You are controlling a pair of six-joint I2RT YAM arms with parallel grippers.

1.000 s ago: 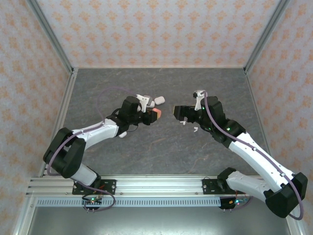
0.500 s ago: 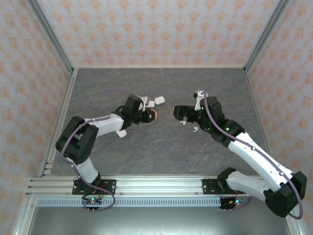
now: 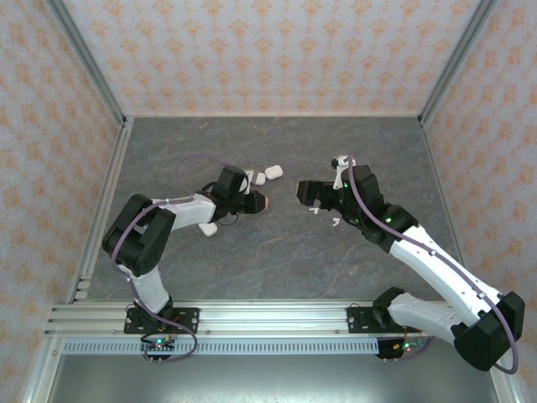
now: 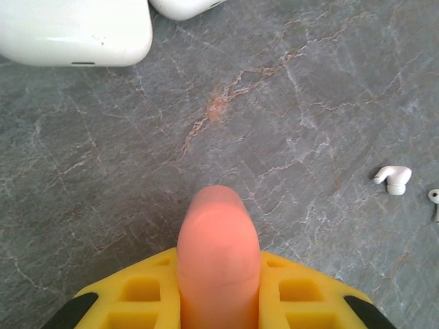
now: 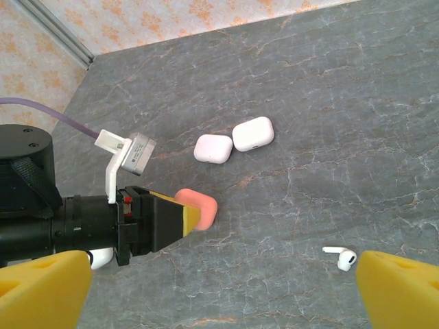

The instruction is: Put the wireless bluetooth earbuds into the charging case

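Note:
My left gripper (image 3: 252,201) is shut on a salmon-pink charging case (image 4: 218,240), which sticks out from between the yellow fingers (image 4: 140,288) low over the table. That pink case (image 5: 199,207) also lies in the right wrist view, end-on from the black left gripper. My right gripper (image 3: 304,191) faces it from the right, open, with its yellow fingertips (image 5: 42,288) far apart and nothing between them. One white earbud (image 5: 341,256) lies on the table close to the right finger. The left wrist view has that earbud (image 4: 393,179) at its right, and part of another at the edge (image 4: 434,199).
Two shut white charging cases (image 5: 213,148) (image 5: 253,133) lie side by side beyond the pink case; they are the white cases (image 3: 267,175) on the grey stone-pattern table (image 3: 277,252). Another white case (image 3: 210,227) rests under the left forearm. Patterned walls surround the table.
The left arm has folded its elbow back towards its base, and the gripper with the pink case has dropped well down towards the table. The right arm has stayed put.

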